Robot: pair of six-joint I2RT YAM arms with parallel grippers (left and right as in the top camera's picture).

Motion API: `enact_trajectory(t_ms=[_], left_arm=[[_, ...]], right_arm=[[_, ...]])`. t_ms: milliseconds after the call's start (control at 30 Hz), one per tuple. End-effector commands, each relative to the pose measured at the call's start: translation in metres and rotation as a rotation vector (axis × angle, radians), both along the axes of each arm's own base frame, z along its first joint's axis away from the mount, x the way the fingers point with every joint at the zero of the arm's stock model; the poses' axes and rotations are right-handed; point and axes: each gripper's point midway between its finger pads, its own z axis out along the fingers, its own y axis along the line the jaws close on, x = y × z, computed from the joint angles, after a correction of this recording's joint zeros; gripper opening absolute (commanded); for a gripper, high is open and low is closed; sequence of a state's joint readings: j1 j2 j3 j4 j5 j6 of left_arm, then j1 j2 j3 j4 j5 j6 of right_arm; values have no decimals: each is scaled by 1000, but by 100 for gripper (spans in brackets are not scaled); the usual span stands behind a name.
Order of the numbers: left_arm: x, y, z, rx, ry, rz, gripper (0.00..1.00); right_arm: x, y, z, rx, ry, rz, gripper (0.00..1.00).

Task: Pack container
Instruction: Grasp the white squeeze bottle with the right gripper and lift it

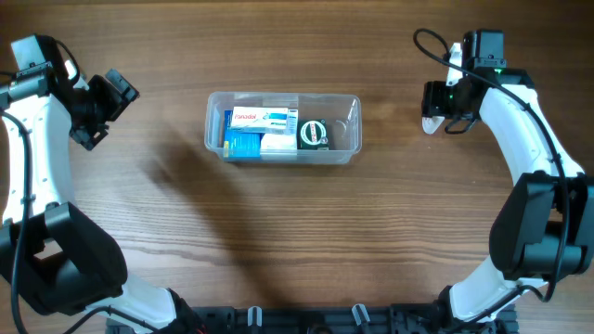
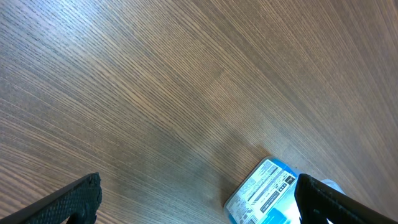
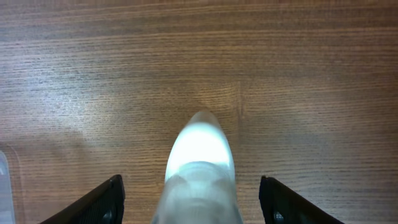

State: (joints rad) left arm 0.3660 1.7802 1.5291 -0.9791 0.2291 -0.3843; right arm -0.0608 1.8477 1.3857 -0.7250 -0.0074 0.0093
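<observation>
Red word on white box (image 1: 263,119) inside container (image 1: 345,148): reads approx. "panadol", small. Print on blue box (image 2: 264,193) and round green-black label (image 1: 313,135): illegible.

This looks like a robotics lab bench. Two white-and-black arms (image 1: 520,130) stand at one edge of a wood-grain table (image 1: 306,241).
</observation>
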Motion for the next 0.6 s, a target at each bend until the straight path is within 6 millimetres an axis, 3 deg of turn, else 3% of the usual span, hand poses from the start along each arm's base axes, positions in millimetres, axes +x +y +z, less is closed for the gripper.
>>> enact_trajectory(t_ms=[0,167,567], left_arm=[[3,4,11,12,-28,18,100],[3,4,11,12,-28,18,100],[3,4,11,12,-28,18,100]], right_arm=[[2,3,-6,13,2,14,70],[3,3,-6,13,-2,13,63],[4,3,-8,16,-3,6,63]])
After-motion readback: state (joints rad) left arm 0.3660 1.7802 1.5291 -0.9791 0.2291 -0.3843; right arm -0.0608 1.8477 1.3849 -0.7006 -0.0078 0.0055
